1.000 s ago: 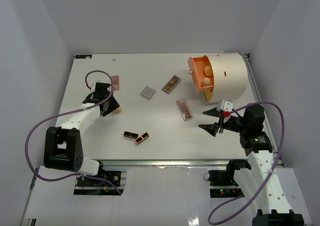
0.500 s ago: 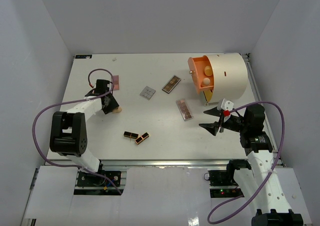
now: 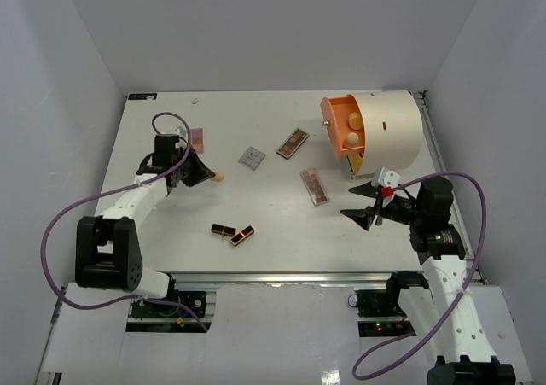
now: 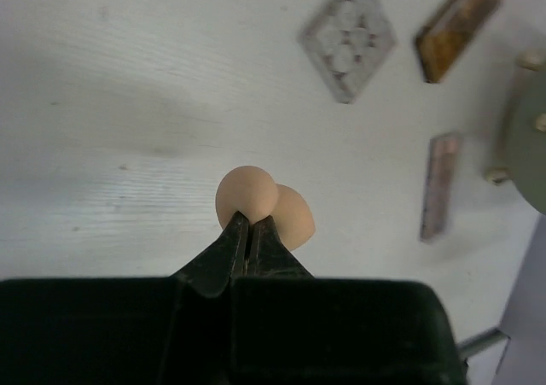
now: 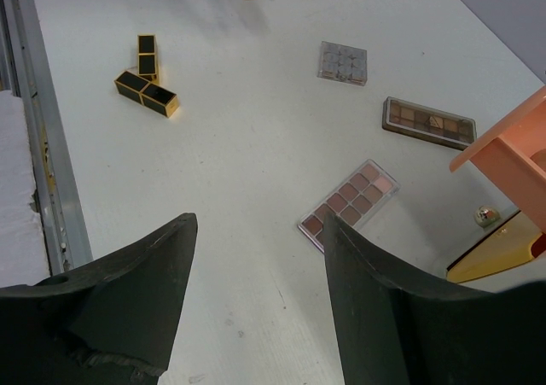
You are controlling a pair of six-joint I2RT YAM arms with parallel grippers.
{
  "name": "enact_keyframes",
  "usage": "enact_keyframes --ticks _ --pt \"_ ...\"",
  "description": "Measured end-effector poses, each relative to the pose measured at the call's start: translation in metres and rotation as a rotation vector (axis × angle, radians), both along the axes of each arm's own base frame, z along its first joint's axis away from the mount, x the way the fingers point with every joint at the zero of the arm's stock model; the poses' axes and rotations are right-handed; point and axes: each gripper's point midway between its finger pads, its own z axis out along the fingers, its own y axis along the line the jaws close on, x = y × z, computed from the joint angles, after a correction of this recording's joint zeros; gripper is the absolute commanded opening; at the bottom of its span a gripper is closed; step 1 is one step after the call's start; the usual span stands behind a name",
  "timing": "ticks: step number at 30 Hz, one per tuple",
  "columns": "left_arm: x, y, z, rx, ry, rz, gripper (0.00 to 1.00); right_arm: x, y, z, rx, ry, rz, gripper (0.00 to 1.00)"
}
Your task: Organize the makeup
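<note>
My left gripper (image 3: 207, 175) (image 4: 250, 224) is shut on a peach egg-shaped sponge (image 3: 219, 177) (image 4: 248, 195), pinched at its tips at the table's left. Two black-and-gold lipstick tubes (image 3: 233, 232) (image 5: 147, 76) lie near the front. A grey square palette (image 3: 251, 157) (image 4: 347, 37), a brown palette (image 3: 293, 142) (image 5: 429, 122) and a pink-brown palette (image 3: 316, 186) (image 5: 350, 199) lie mid-table. A small pink palette (image 3: 197, 137) lies behind the left gripper. My right gripper (image 3: 351, 202) (image 5: 258, 223) hovers open and empty, right of the pink-brown palette.
A large cream cylinder (image 3: 392, 129) lies at the back right with an orange drawer (image 3: 343, 122) open toward the left, two peach sponges inside. A small gold knob (image 5: 485, 216) lies near its base. White walls surround the table.
</note>
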Motion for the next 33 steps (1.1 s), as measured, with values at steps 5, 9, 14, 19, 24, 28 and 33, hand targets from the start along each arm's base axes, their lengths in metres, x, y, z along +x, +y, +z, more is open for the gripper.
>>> enact_keyframes --ticks 5,9,14,19,24,28,33 --pt "0.003 -0.053 0.076 -0.168 -0.215 -0.167 0.0 0.002 -0.002 0.0 0.0 0.0 -0.013 0.68" --pt "0.005 -0.11 0.144 -0.253 -0.357 -0.311 0.0 0.006 -0.008 0.0 0.0 -0.001 -0.037 0.68" --pt "0.006 -0.205 0.233 -0.349 -0.533 -0.503 0.0 0.01 -0.014 0.0 0.0 -0.001 -0.071 0.68" --pt "0.019 -0.276 0.259 -0.382 -0.59 -0.585 0.0 0.012 -0.018 0.001 0.002 -0.002 -0.086 0.68" --pt "0.048 -0.328 0.241 -0.344 -0.592 -0.59 0.0 0.013 -0.02 0.001 0.006 -0.002 -0.092 0.68" --pt "0.072 -0.368 0.231 -0.269 -0.64 -0.569 0.01 0.014 -0.021 0.001 0.006 -0.002 -0.095 0.68" --pt "0.084 -0.393 0.218 -0.166 -0.685 -0.553 0.03 0.014 -0.021 0.002 0.007 -0.003 -0.097 0.68"
